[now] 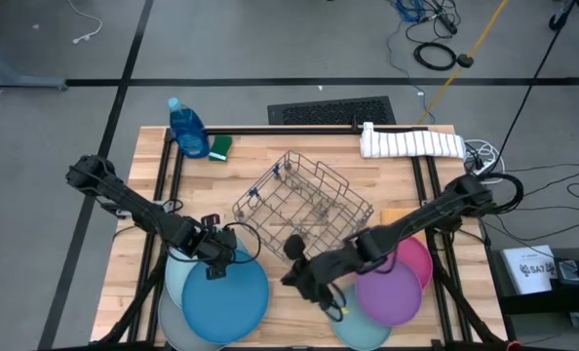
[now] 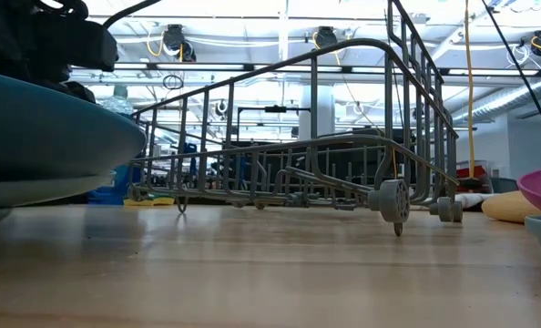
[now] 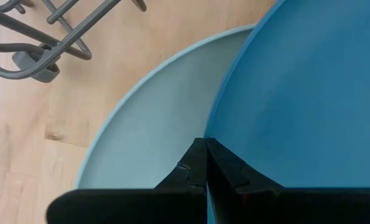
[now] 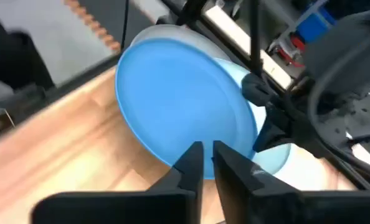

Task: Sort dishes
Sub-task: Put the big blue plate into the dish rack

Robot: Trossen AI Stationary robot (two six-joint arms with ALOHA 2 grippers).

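A blue plate (image 1: 226,292) lies tilted over a pale blue plate (image 1: 175,283) and a grey plate (image 1: 177,330) at the table's near left. My left gripper (image 1: 214,265) is shut on the blue plate's rim. At the near right, a purple plate (image 1: 389,292) lies on a pink plate (image 1: 421,255) and a teal plate (image 1: 356,330). My right gripper (image 1: 297,278) hovers between the two stacks. It faces the blue plate (image 4: 179,99), with a narrow gap between its fingers and nothing in it. My left gripper pinches the blue plate's rim (image 3: 215,134) on its far side between its two fingers. The fingers slant steeply down from above. The held edge is raised, so the plate (image 2: 43,118) sits tilted above the pale blue plate (image 3: 154,118).
A wire rack (image 1: 304,200) stands on its wheels mid-table, just beyond both grippers. A blue bottle (image 1: 185,127) and a green sponge (image 1: 219,146) are at the far left, a folded white towel (image 1: 411,144) at the far right. Bare wood (image 2: 270,264) lies in front of the rack.
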